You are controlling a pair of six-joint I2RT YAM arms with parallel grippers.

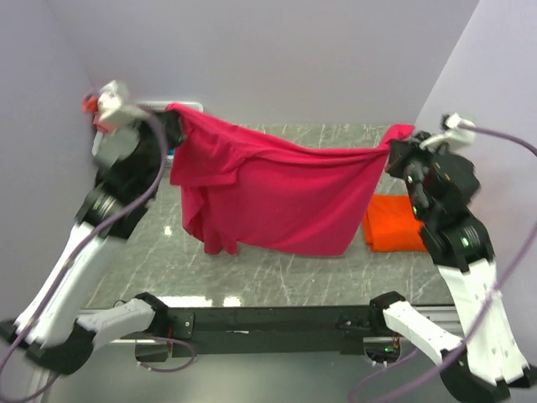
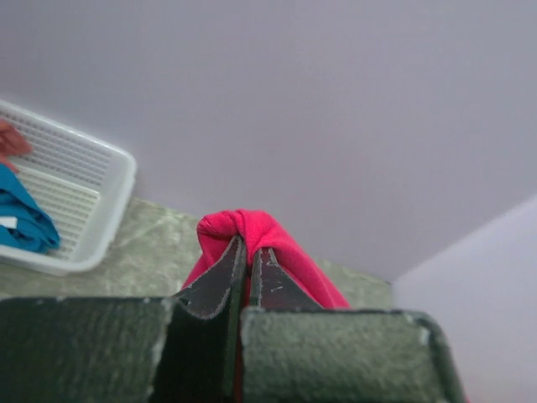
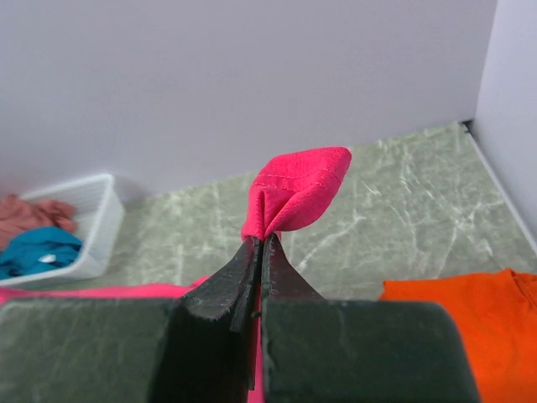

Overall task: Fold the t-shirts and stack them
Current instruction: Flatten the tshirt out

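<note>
While we hold it stretched above the marbled surface (image 1: 277,277), the magenta-red t-shirt (image 1: 277,193) sags. Beyond its left corner sits the white basket (image 2: 84,210) with the teal t-shirt (image 2: 25,222); beside its right edge lies the orange t-shirt (image 1: 393,222). Our left gripper (image 2: 249,252) clamps its left corner, our right gripper (image 3: 260,243) its right.

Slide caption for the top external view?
Left hand and right hand pinch opposite ends of the magenta-red t-shirt, slung between them over the table; orange t-shirt lies at right.
</note>
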